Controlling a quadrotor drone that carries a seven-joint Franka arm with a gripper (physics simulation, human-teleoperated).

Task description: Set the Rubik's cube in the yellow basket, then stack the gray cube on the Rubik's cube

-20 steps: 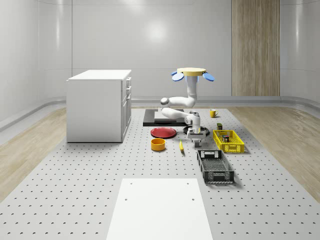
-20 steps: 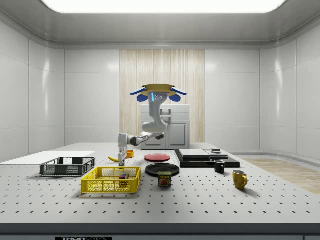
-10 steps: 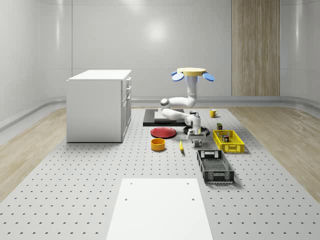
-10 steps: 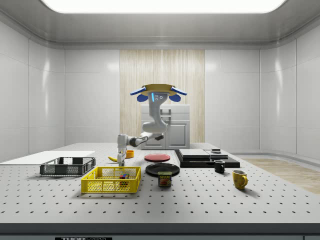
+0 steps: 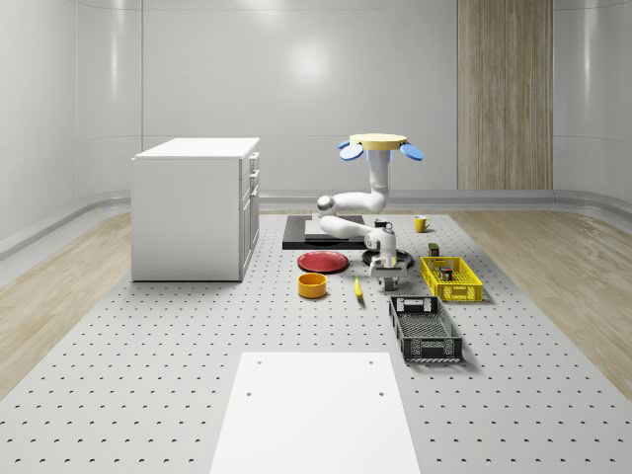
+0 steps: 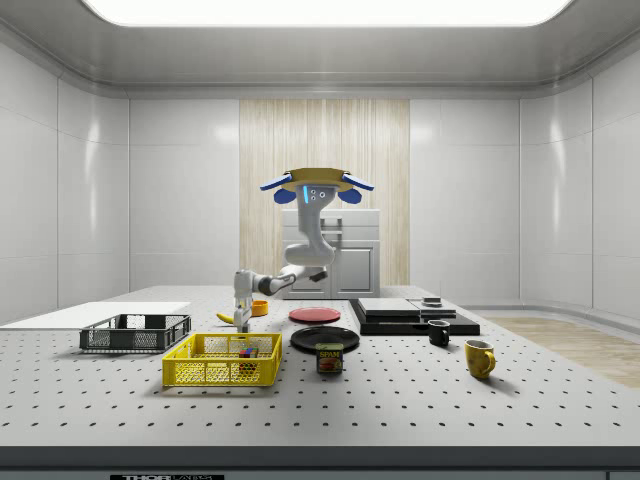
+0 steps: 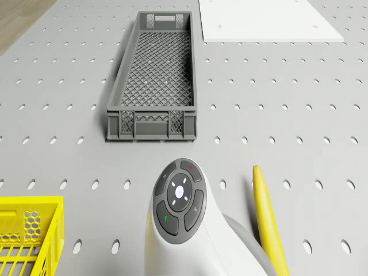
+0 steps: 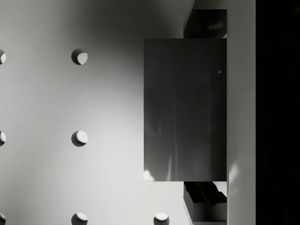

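The gray cube (image 8: 185, 110) sits between my dark fingers (image 8: 206, 23), just above the perforated table (image 8: 70, 93). My gripper (image 5: 384, 279) is shut on it, pointing straight down, low over the table between the banana (image 5: 357, 289) and the yellow basket (image 5: 450, 278). The Rubik's cube (image 6: 247, 352) lies inside the yellow basket (image 6: 222, 372), seen through its mesh. The drone (image 5: 380, 145) hovers above the table's far part, over the black tray (image 5: 326, 235), with the arm bent down and forward. In the side view the gripper (image 6: 241, 318) hangs behind the basket's far side.
A gray crate (image 5: 425, 328) lies in front of the gripper, with a white slab (image 5: 314, 410) nearer the camera. An orange bowl (image 5: 313, 285), a red plate (image 5: 323, 262), a can (image 6: 330, 358), two mugs (image 6: 479, 358) and a white cabinet (image 5: 196, 207) stand around.
The gripper has come down a little toward the table with the gray cube held in it. The drone holds the same spot.
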